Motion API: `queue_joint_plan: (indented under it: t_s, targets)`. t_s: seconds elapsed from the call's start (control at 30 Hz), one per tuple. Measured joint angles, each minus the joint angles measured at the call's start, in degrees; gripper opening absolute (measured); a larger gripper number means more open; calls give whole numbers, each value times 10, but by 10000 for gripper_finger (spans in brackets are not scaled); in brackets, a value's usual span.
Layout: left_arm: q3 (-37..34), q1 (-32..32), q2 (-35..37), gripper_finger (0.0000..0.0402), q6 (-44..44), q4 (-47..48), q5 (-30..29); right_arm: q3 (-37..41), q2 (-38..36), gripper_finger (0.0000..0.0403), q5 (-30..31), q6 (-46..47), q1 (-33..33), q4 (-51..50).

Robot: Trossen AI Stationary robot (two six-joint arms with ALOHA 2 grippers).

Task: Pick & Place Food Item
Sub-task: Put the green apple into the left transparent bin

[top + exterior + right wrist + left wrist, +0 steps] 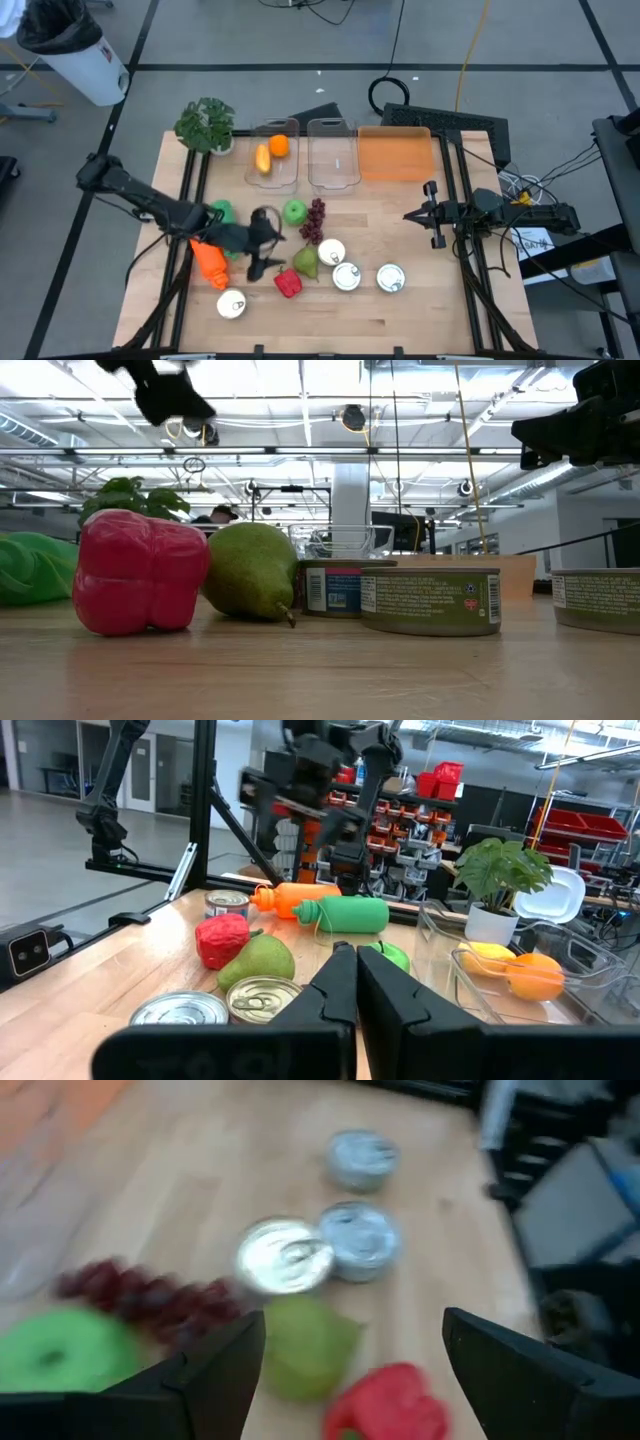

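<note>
A lab: strip-lit ceiling [300, 420], parts shelving [420, 810], floor cables [400, 60]

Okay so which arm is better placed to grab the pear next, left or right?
The left. Its gripper hangs open right beside the pear, which shows between its fingers in the left wrist view. The right gripper is shut and waits near the table's right edge, well away from the food.

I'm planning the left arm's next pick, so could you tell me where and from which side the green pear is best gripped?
Probably across the wide lower body of the green pear, coming straight down from above. It lies tilted with its narrow stem end low, and the red pepper and a can crowd its sides. The left gripper hovers open nearby.
</note>
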State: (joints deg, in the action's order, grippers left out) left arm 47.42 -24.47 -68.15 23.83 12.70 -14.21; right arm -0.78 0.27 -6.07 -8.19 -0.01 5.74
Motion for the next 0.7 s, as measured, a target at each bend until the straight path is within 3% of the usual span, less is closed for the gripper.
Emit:
queue_joint_plan:
  t_s: [0.17,0.3,0.47,0.7]
  targets:
    - [-10,-71,-5,313,-35,-95,-52,0,0,0,0,0,0,0]
    - [-48,-108,-3,319,-88,-192,-52,0,0,0,0,0,0,0]
    - [-113,-105,-1,315,-108,-317,-46,0,0,0,1,-4,0,1]
    - [-207,-98,69,311,-64,-398,-43,0,0,0,46,-106,0,2]
